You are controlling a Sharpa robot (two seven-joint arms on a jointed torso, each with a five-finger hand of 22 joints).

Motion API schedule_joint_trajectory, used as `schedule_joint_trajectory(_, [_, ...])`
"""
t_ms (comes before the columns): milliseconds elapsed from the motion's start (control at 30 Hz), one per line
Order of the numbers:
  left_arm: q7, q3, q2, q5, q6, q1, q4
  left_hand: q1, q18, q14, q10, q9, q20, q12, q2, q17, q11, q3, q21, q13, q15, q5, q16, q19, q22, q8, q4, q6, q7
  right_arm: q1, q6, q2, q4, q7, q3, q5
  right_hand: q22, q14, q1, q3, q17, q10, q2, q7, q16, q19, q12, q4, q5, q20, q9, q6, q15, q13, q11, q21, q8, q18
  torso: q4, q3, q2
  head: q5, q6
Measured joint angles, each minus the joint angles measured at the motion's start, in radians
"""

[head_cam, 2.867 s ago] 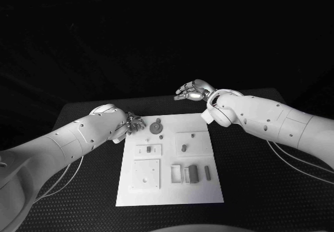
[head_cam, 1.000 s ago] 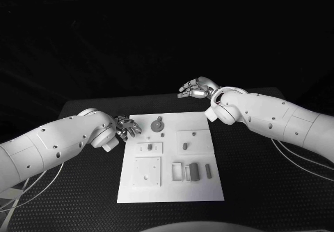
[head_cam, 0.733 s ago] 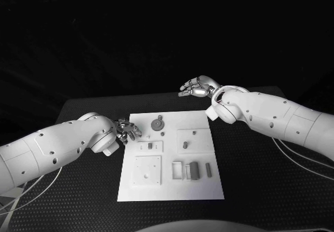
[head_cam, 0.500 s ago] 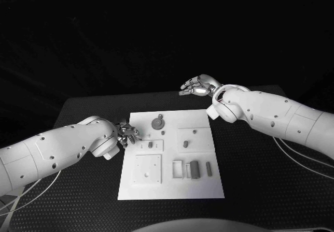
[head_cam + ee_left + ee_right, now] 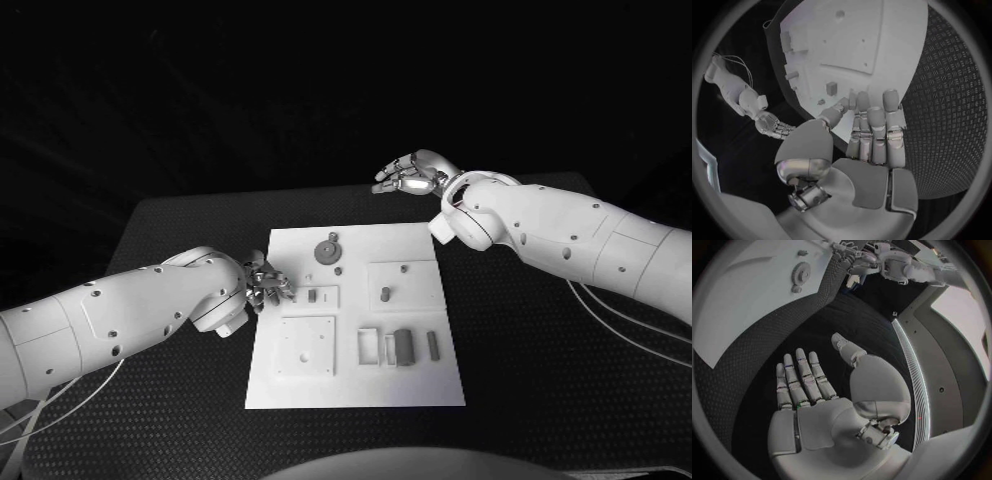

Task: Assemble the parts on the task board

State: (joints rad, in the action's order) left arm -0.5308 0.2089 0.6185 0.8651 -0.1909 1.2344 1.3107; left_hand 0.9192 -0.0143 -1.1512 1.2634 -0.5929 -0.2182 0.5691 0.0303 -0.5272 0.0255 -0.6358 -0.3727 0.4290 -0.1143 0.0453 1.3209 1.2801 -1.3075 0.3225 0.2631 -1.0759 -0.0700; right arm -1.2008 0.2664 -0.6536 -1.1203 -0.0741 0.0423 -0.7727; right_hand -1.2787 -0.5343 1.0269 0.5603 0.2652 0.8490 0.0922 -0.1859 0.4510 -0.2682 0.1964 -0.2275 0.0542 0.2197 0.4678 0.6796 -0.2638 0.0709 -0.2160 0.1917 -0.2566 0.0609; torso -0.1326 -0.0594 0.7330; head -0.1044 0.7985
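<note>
The white task board lies in the middle of the black table. On it are a grey gear at the far end, a small upright part, a short peg and three oblong parts side by side. My left hand hangs over the board's left edge, close to the small upright part. Its fingers are curled nearly shut, most likely with something small in them. My right hand hovers beyond the board's far right corner, palm bare and fingers close together, holding nothing.
A flat square plate with small holes sits on the board's near left. Black textured table surrounds the board on all sides. The table's far edge runs just under my right hand.
My left hand has drawn back along the board's left edge, from beside the gear to beside the small upright part. My right hand has barely moved.
</note>
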Motion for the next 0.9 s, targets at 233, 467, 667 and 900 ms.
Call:
schedule_joint_trajectory(233, [-0.003,0.000,-0.008,0.009,0.000,0.001,0.000,0.000,0.000,-0.003,0.000,0.000,-0.002,0.000,0.000,0.000,0.000,0.000,0.000,0.000,0.000,-0.002,0.000,0.002,0.000,0.000,0.000,-0.001,-0.001,0.000,0.000,0.000,0.001,0.000,0.000,0.000,0.000,0.000,0.000,0.000,0.000,0.000,0.000,0.000,0.000,0.000,0.000,0.000,0.000,0.000,0.000,0.000,0.000,0.000,0.000,-0.004,0.000,0.000,0.0004,-0.0007,0.001,-0.001,0.002])
schedule_joint_trajectory(467, [-0.004,0.000,-0.015,0.015,0.000,0.000,0.000,0.000,0.000,-0.004,0.003,0.000,-0.001,0.000,0.000,0.000,0.003,0.000,-0.004,0.000,0.000,0.000,0.004,0.005,0.000,0.000,0.000,-0.001,-0.001,0.000,0.000,0.000,0.001,0.000,0.000,0.001,0.000,0.000,0.000,0.000,0.000,0.000,0.000,0.000,0.000,0.000,0.000,0.000,0.000,0.000,0.000,0.000,0.000,0.000,0.000,-0.004,0.000,0.000,-0.0004,-0.0007,0.001,-0.004,0.003])
schedule_joint_trajectory(667, [-0.007,0.000,-0.015,0.019,0.003,0.001,0.000,0.000,0.000,-0.005,0.003,0.000,-0.001,0.000,0.000,-0.001,0.003,0.000,-0.004,0.000,-0.001,0.001,0.004,0.005,0.000,0.000,-0.001,-0.001,-0.001,0.000,0.000,0.000,0.001,0.000,0.000,0.001,-0.001,0.000,0.000,0.000,0.000,0.000,0.000,0.000,0.000,0.000,0.000,0.000,0.000,0.000,0.000,0.000,0.000,0.000,0.000,-0.004,0.000,0.000,-0.0003,-0.0005,0.001,-0.005,0.003])
schedule_joint_trajectory(900, [-0.010,0.000,-0.014,0.025,0.011,0.001,0.001,0.000,0.000,-0.007,0.003,0.000,-0.001,0.000,0.000,-0.001,0.003,0.000,-0.004,0.000,0.000,0.000,0.003,0.005,0.000,0.000,-0.003,-0.001,-0.001,0.000,0.000,-0.001,0.002,0.000,0.000,0.001,-0.002,0.000,0.000,0.000,0.000,0.000,0.000,0.000,0.000,0.000,0.000,0.000,0.000,0.000,-0.001,0.000,0.000,0.000,0.000,-0.004,0.000,0.000,-0.0004,-0.0001,0.000,-0.006,0.005])
